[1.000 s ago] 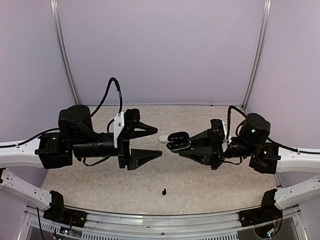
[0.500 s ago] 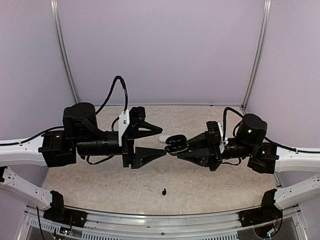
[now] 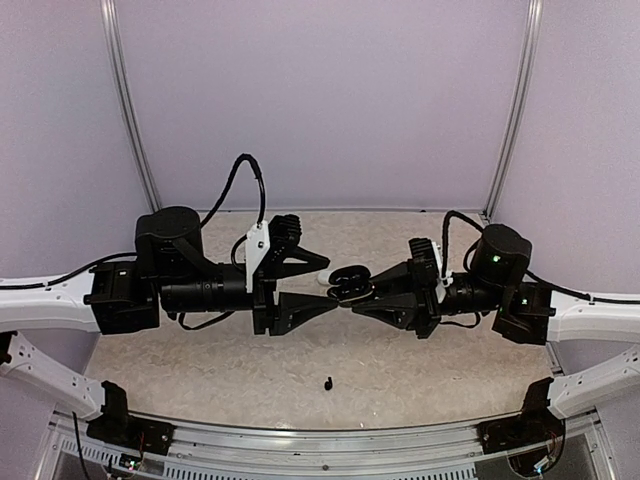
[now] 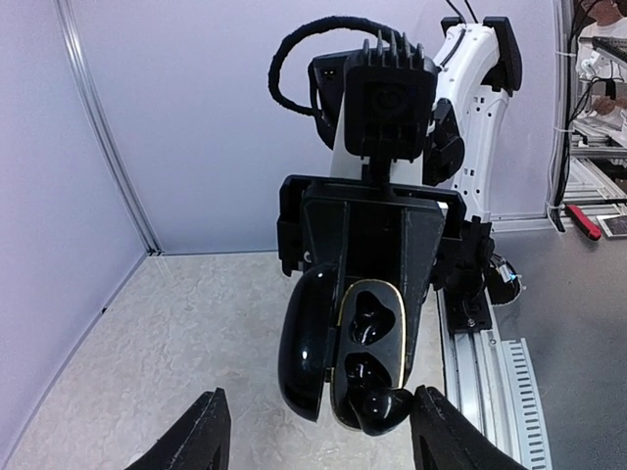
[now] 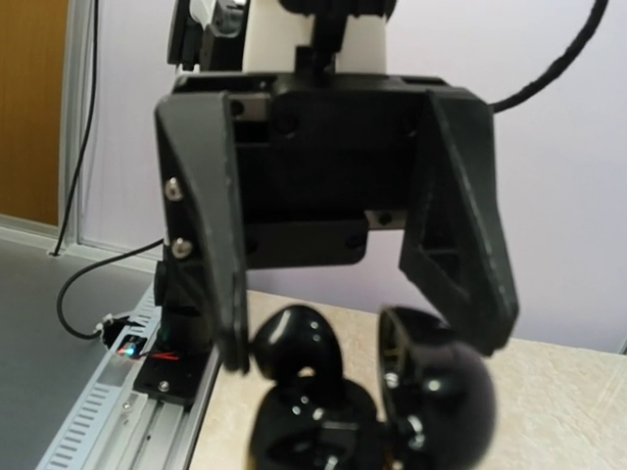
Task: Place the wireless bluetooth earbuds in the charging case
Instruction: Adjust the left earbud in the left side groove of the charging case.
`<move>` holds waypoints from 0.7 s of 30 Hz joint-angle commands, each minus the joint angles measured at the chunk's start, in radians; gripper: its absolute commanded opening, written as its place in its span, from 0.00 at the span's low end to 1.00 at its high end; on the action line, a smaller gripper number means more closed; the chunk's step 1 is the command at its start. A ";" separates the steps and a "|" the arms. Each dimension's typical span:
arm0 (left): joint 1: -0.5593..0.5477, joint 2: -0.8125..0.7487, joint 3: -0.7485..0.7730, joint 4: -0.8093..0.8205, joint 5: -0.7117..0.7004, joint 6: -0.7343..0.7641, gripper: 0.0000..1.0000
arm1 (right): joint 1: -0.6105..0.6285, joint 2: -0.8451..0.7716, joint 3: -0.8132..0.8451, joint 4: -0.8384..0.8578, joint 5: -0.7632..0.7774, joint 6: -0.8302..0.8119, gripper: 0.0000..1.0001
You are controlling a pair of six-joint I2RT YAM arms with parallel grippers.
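One tiny black earbud (image 3: 328, 382) lies on desk (image 3: 200, 370), lower centre. My right tool (image 3: 354, 295) clamps open black case (image 4: 353, 343); left tool (image 3: 330, 283) spread, empty.

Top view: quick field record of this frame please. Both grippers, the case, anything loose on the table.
left gripper: open, in the air, pointed at the case and close to it
right gripper: shut on glossy black pebble-shaped charging case, held above the table
case lid: open, wells facing the left gripper
small black earbud: loose on beige speckled table, near edge, between the arms
small white item: partly hidden by the grippers, kind unclear
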 commanded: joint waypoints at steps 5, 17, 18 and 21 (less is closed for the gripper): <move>0.005 0.037 0.039 0.041 -0.025 -0.028 0.61 | -0.006 0.010 0.033 0.002 -0.016 -0.001 0.00; 0.040 0.045 0.020 0.104 0.080 -0.095 0.62 | -0.006 0.018 0.025 0.019 -0.031 0.008 0.00; 0.042 0.047 0.022 0.105 0.087 -0.101 0.63 | -0.006 0.017 0.024 0.020 -0.031 0.010 0.00; 0.045 0.049 0.024 0.103 0.121 -0.100 0.66 | -0.005 0.015 0.022 0.023 -0.029 0.013 0.00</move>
